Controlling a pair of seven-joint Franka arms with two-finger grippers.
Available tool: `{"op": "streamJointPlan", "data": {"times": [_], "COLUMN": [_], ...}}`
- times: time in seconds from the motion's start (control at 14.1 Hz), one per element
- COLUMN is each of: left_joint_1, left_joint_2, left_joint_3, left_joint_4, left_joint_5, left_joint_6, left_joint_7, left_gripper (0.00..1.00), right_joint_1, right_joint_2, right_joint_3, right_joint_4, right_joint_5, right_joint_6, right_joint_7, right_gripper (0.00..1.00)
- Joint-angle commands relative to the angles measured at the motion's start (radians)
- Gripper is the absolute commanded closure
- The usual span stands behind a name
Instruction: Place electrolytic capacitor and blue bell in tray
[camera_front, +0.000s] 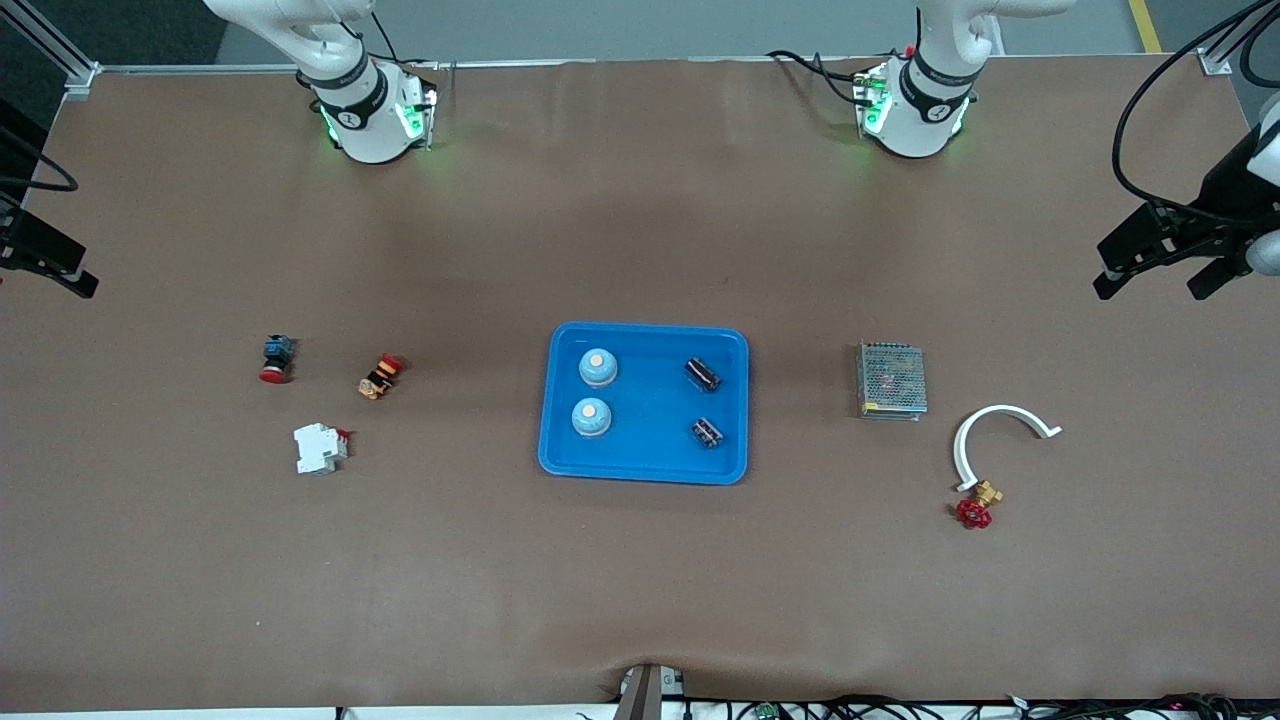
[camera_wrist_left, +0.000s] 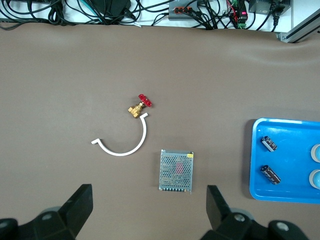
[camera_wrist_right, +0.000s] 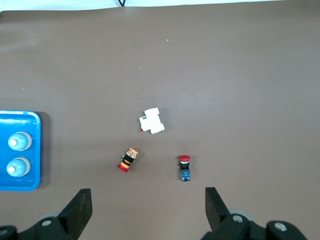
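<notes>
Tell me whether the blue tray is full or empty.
Partly filled: the blue tray holds two blue bells toward the right arm's end and two electrolytic capacitors toward the left arm's end, with bare floor between.

Tray: smooth, glossy blue plastic. Bells: light blue, smooth, slight sheen. Capacitors: dark, shiny sleeves. Table: matt brown covering, faintly creased. Mesh box: perforated grey metal. Valve: brass-coloured metal body, red handwheel. Curved clip: smooth white plastic. Breaker: white matt plastic. Gripper fingers: matt black.
</notes>
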Motion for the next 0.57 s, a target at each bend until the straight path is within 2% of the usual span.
{"op": "streamJointPlan", "data": {"times": [0.0, 0.5], "left_joint_1": [0.017, 0.000], "left_joint_2": [0.005, 0.008], "left_joint_3": [-0.013, -0.022], "left_joint_4": [0.021, 0.022], "left_joint_5": [-0.002, 0.011], "left_joint_6": [-0.022, -0.039], "left_joint_7": [0.022, 0.008], "left_gripper": [0.00, 0.00], "right_joint_1": [0.018, 0.018], "right_joint_2": [-0.038, -0.040], "right_joint_3": [0.002, 0.002], "right_joint_4": [-0.031, -0.031], "right_joint_5": [-0.003, -0.003], "right_joint_6": [0.016, 0.016], "right_joint_7": [0.018, 0.020], "right_gripper": [0.00, 0.00]}}
